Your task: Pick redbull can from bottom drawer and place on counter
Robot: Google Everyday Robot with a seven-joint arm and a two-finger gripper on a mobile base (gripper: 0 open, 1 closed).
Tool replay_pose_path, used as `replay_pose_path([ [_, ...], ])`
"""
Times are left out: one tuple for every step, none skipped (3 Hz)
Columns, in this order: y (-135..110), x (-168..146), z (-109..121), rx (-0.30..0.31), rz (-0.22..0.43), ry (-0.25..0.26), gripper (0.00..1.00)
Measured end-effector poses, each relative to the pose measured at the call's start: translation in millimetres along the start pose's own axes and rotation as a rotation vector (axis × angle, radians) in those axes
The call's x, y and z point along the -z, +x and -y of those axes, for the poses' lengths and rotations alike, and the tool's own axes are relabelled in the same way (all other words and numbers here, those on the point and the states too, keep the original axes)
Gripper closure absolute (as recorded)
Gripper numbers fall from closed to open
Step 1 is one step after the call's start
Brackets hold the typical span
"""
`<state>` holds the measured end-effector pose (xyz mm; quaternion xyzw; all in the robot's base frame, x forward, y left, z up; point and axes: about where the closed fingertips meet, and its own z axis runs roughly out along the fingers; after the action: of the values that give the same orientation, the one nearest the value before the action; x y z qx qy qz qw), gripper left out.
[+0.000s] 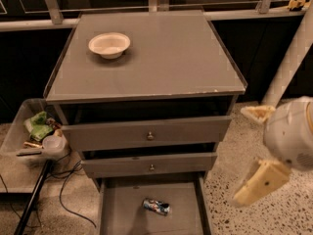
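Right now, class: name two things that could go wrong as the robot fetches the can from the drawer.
The redbull can lies on its side in the bottom drawer, so it may roll when touched. The gripper hangs off to the right; reaching in, it could strike the knobbed drawers jutting above.

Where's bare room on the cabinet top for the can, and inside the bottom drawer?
The flat grey counter is bare right and front of the white bowl at its back-left. In the shallow grey bottom drawer, only the small blue-silver redbull can lies, floor free to its left. The open gripper hangs right of the cabinet.
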<state>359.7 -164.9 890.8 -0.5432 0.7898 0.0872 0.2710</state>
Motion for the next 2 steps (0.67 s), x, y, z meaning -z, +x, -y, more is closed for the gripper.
replay_pose_path([
  [6,-39,-26,0.017,0.027,0.045,0.00],
  [12,-90,-25,0.053,-0.007,0.070,0.00],
])
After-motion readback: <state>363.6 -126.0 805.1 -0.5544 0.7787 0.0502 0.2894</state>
